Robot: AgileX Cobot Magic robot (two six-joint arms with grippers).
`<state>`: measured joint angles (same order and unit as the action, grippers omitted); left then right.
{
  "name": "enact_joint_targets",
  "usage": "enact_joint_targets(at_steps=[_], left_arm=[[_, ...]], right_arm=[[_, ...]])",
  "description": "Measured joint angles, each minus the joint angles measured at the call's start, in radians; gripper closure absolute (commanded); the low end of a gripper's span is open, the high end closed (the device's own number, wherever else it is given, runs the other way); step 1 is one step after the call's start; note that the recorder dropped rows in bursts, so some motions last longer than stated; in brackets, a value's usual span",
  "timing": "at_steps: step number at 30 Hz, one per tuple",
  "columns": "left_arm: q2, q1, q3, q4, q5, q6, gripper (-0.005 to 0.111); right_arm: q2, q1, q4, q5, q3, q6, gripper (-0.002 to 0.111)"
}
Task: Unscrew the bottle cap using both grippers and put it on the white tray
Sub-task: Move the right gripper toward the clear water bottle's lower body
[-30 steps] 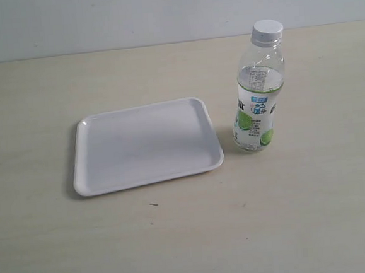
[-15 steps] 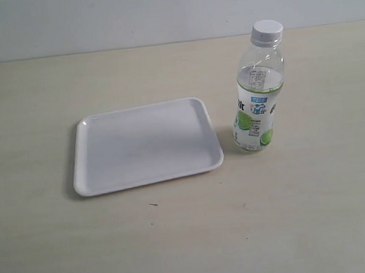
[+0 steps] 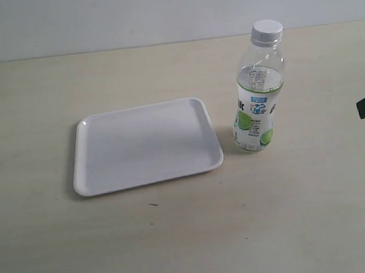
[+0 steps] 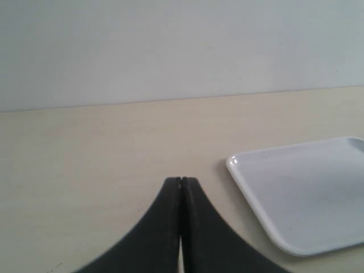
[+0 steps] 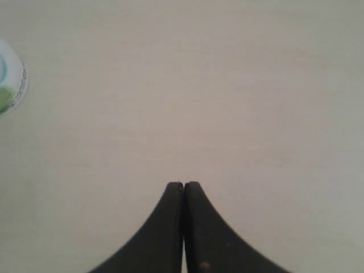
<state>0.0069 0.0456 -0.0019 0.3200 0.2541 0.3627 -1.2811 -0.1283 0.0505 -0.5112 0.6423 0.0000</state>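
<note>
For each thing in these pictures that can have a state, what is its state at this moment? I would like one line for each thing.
bottle cap: on the neck of the bottle, not taken off.
bottle: upright on the table, beside the tray, closed.
white tray: flat on the table, nothing on it.
left end effector: shut, holding nothing.
right end effector: shut, holding nothing.

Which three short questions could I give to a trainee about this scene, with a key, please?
1. True or false: the bottle cap lies on the white tray.
2. In the exterior view, on which side of the tray does the bottle stand? A) left B) right C) on top of it
3. Fill in: in the wrist views, the left gripper and the right gripper are both ____.
Key: 1 false, the cap sits on the bottle; 2 B; 3 shut.
</note>
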Motion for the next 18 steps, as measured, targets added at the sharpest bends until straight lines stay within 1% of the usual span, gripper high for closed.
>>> enact_joint_targets(at_steps=[3,8,10,12,14,16,18], left_arm=[[0.0,0.0,0.0,0.0,0.0,0.0,0.107],[0.0,0.0,0.0,0.0,0.0,0.0,0.107],[0.0,0.0,0.0,0.0,0.0,0.0,0.107],[0.0,0.0,0.0,0.0,0.0,0.0,0.107],[0.0,0.0,0.0,0.0,0.0,0.0,0.107],[0.0,0.0,0.0,0.0,0.0,0.0,0.107],[0.0,0.0,0.0,0.0,0.0,0.0,0.107]], right_arm=[[0.004,0.0,-0.027,0.161,-0.077,0.01,0.108],[0.1,0.0,-0.148,0.53,-0.298,0.016,0.108],[0.13,0.0,-0.166,0.618,-0.353,0.051,0.108],[0.139,0.0,-0.169,0.646,-0.376,0.088,0.106],[0.139,0.003,-0.137,0.654,-0.381,0.116,0.098],[0.137,0.021,-0.071,0.667,-0.381,0.127,0.085],[0.129,0.061,0.024,0.682,-0.381,0.141,0.072]])
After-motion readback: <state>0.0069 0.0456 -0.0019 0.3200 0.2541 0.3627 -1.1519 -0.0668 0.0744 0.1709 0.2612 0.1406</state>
